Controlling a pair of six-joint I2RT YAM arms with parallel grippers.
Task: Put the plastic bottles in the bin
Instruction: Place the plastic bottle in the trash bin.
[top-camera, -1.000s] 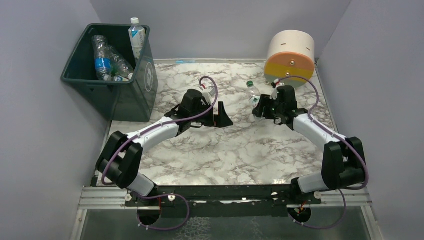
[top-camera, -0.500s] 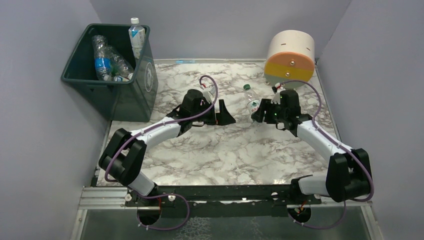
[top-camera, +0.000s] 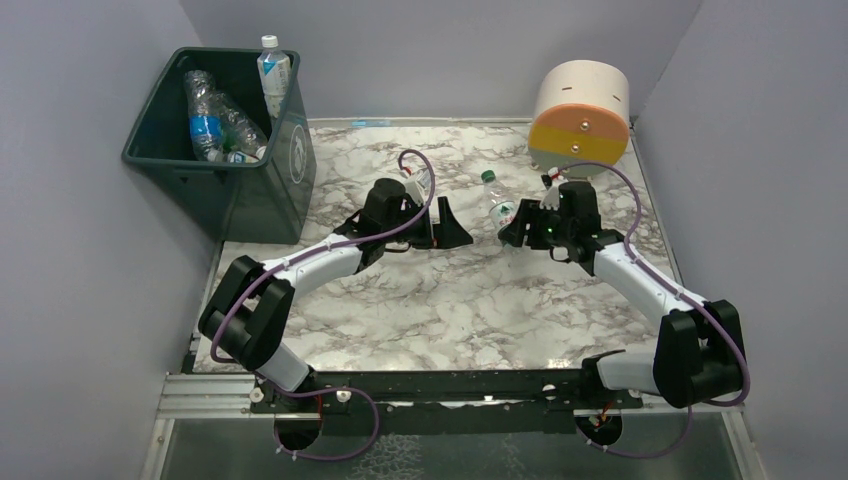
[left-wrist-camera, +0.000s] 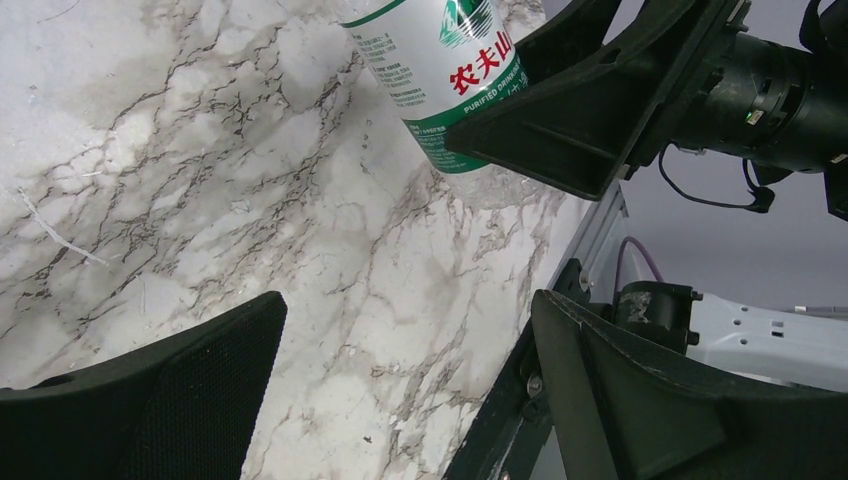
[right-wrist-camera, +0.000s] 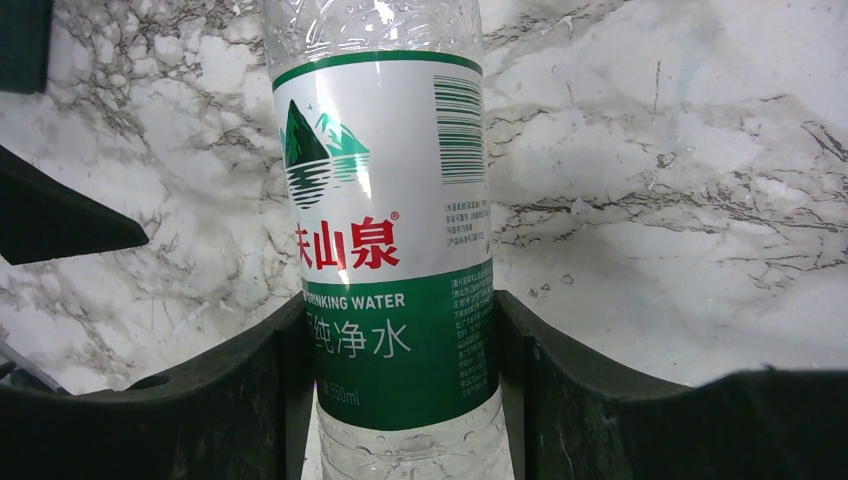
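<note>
My right gripper (top-camera: 510, 226) is shut on a clear plastic bottle (top-camera: 497, 203) with a green cap and a green and white label, held above the marble table near its middle. In the right wrist view the bottle (right-wrist-camera: 385, 250) sits between both pads (right-wrist-camera: 590, 400). My left gripper (top-camera: 452, 225) is open and empty, just left of the bottle, which shows at the top of the left wrist view (left-wrist-camera: 445, 70). The dark green bin (top-camera: 175, 160) stands at the back left with several bottles (top-camera: 208, 125) inside and one (top-camera: 272, 70) leaning on its far rim.
A big cream, orange and yellow cylinder (top-camera: 580, 115) lies at the back right. The marble table (top-camera: 450, 300) is walled by grey panels on both sides and behind. The two grippers are close together at the table's middle.
My right gripper has carried the bottle leftward toward my left gripper. My left gripper has shifted slightly right and stays open.
</note>
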